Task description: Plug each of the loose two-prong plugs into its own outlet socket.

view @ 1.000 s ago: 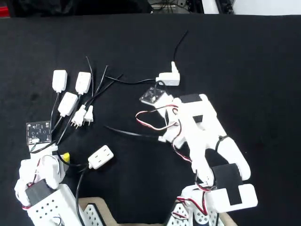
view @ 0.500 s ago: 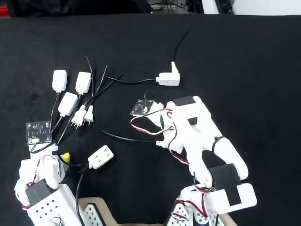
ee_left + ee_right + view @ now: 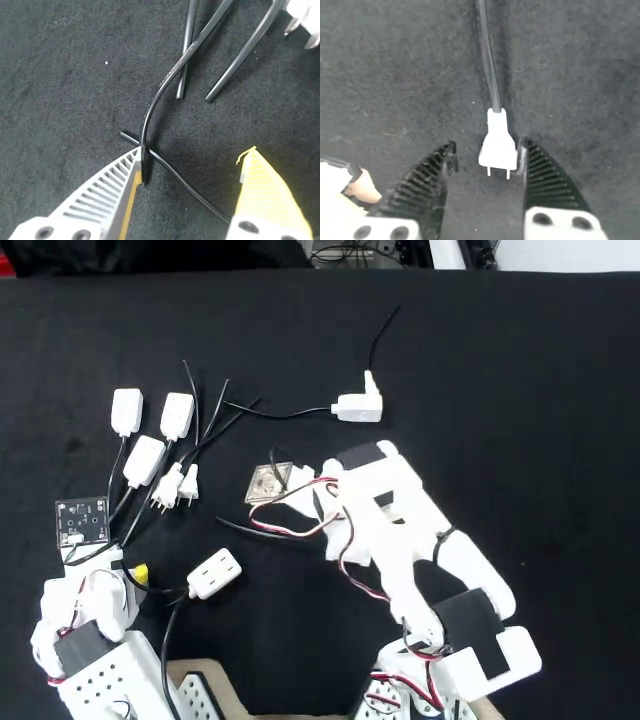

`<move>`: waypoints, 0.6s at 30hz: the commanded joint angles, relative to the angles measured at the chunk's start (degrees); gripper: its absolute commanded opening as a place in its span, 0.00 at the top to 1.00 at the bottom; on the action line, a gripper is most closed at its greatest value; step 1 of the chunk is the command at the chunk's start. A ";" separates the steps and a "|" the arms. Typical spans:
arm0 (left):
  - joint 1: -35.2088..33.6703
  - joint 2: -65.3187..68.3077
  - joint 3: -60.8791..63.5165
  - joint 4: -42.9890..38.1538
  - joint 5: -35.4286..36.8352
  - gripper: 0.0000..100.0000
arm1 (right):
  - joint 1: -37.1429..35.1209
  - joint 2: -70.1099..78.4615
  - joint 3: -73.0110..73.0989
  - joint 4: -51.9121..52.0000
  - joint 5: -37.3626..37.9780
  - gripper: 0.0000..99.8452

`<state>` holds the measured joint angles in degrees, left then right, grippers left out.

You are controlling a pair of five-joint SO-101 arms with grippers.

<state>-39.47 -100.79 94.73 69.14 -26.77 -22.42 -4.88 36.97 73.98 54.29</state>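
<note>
The right gripper has swung sideways across the black cloth. Its fingers are half open, and the small white plastic two-prong plug lies between them, against one finger, so closing should come next.

3 sockets at left, 2 plugs just beside them, 4th socket nearer the arms. One plug lies btwn right gripper fingers.
</note>
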 commanded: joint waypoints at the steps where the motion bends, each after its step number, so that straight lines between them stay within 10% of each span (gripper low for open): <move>1: 0.40 -0.26 -0.22 -0.62 -0.26 0.69 | -0.97 -0.31 -2.86 0.35 0.62 0.81; 18: 0.40 -0.26 -0.22 -0.62 -0.26 0.69 | 6.33 19.03 -26.51 13.80 8.62 0.81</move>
<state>-39.47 -100.79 94.73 69.14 -26.77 -18.55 13.32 18.59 82.86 61.85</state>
